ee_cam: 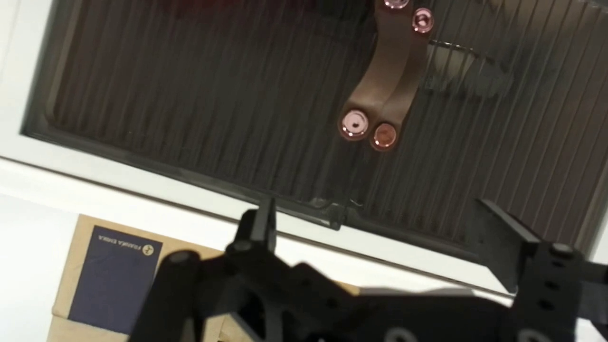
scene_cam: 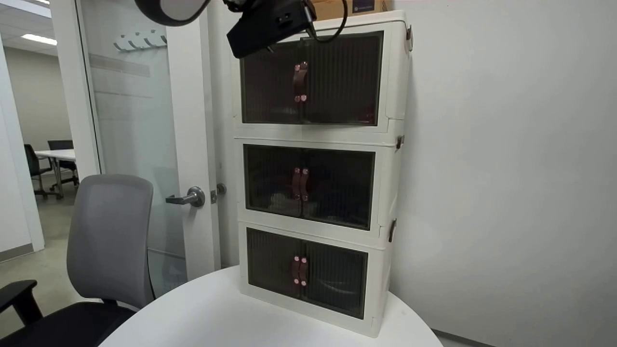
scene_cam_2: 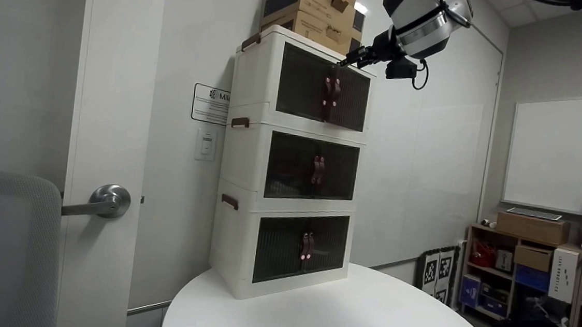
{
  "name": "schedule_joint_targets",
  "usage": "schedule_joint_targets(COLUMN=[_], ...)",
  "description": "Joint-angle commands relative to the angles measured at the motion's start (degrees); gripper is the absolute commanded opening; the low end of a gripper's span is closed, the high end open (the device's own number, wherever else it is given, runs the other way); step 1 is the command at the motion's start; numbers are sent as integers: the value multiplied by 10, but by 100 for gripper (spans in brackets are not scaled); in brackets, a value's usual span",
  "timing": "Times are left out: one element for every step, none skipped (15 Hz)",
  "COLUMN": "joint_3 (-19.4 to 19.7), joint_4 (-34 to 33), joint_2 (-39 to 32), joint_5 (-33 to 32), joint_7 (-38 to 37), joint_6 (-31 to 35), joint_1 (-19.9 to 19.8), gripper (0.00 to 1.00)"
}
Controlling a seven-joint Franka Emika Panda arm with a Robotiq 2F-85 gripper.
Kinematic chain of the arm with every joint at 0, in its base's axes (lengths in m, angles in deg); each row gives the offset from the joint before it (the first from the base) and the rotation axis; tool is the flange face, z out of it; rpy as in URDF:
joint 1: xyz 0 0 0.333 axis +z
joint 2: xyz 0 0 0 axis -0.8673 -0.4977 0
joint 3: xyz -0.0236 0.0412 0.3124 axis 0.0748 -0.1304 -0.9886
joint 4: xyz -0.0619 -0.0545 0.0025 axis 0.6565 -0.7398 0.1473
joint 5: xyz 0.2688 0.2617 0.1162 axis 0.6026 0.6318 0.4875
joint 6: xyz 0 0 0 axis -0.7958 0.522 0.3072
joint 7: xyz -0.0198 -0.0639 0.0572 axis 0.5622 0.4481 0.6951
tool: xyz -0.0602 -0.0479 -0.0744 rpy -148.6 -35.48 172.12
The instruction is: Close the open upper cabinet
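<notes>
Tool spread wide nr upper cab; box label says "FRANKA EMIKA" (upside dn), wall sign shows "Mil".

1. Round white table: bottom tier stands on it, middle tier directly above; both closed.
2. Gray-backed chair, near table.
3. Door with lever handle, both exterior views.
4. Cardboard boxes, stacked; dark label reads "FRANKA EMIKA", upside down in wrist view.
5. In an exterior view: sign above wall switch; shelf unit, whiteboard.
</notes>
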Motion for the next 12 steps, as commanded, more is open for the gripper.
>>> schedule_joint_targets(joint_3=[-12,-13,-14,-13,-11,-6,-2,6,13,19,24,29], joint_4=[-81,-99,-117,-138,-156,-177,-197,-221,-243,-265,-281,-290], joint_2=[-66,-82,-98,-118,-134,-153,-170,-187,-205,-222,-233,-240], joint_5=[9,6,1,-4,-9,-18,-25,-36,-48,-57,-62,-66], joint_7=[31,34,36,36,35,29,24,14,5,-3,-13,-26], joint_6=[2,-1,-1,2,1,2,2,-1,-3,-5,-6,-7], joint_1=[-12,-15,-16,-16,-15,-10,-6,0,8,16,21,26], gripper=[100,100,100,100,100,100,100,100,100,100,100,100])
